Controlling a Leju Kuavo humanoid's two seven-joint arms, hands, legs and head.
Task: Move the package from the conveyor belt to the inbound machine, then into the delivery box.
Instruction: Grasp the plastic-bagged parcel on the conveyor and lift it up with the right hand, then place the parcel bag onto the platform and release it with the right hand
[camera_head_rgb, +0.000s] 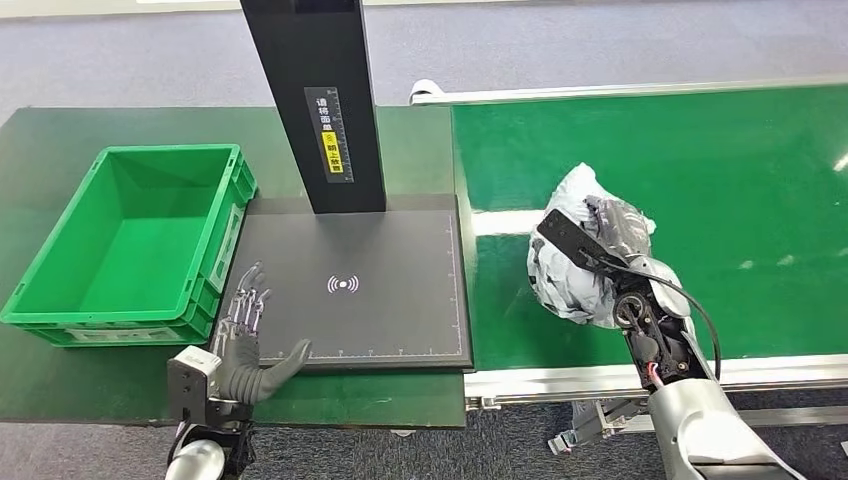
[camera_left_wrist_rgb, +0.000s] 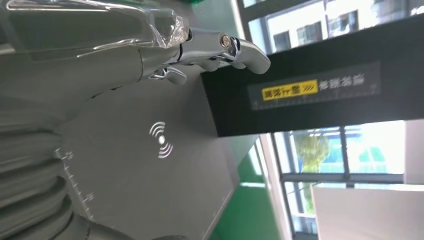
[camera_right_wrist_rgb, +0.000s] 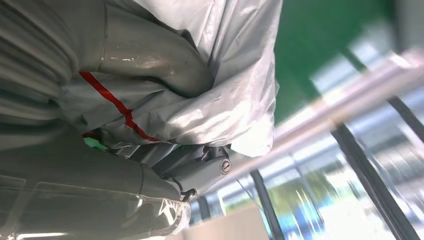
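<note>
Right wrist view has the right hand (camera_right_wrist_rgb: 165, 150) wrapped around the package (camera_right_wrist_rgb: 220, 75), thumb on one side and fingers on the other, gripping it over the conveyor belt (camera_head_rgb: 700, 200). The grey bag looks soft, crinkly, light and a little slippery, so holding its bulk suits better than pinching a loose fold. The left hand (camera_head_rgb: 245, 340) hangs with fingers spread, holding nothing, at the inbound machine (camera_head_rgb: 380, 300) near edge; beyond it, the delivery box (camera_head_rgb: 130, 240) stands with nothing visible inside

Dark green table (camera_head_rgb: 60, 395) – grey carpet (camera_head_rgb: 600, 45) beyond; windows (camera_left_wrist_rgb: 345, 150) outside.
</note>
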